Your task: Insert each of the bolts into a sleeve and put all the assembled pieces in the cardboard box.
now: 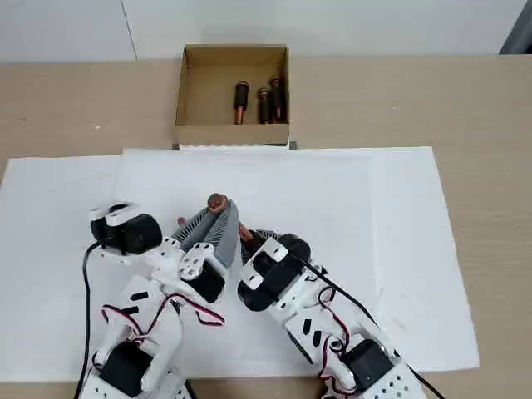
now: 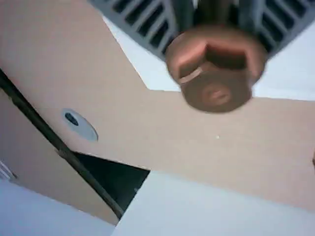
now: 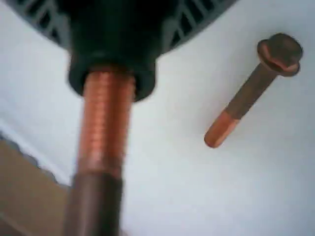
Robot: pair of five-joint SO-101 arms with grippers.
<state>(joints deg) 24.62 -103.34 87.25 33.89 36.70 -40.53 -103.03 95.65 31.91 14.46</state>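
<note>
- Left claw point(image 1: 218, 214) is closed on a bolt point(image 2: 215, 73) below its head. It is stiff, smooth metal and likely slippery, so best gripped on the shank.
- Right claw point(image 3: 118, 24) is clamped round a sleeve point(image 3: 113, 59), with the bolt's thread entering it.
- A spare bolt point(image 3: 253, 88) lies on the paper point(image 1: 374, 249).
- The box point(image 1: 191, 133), at twelve o'clock, holds three finished pieces point(image 1: 259, 101).
</note>
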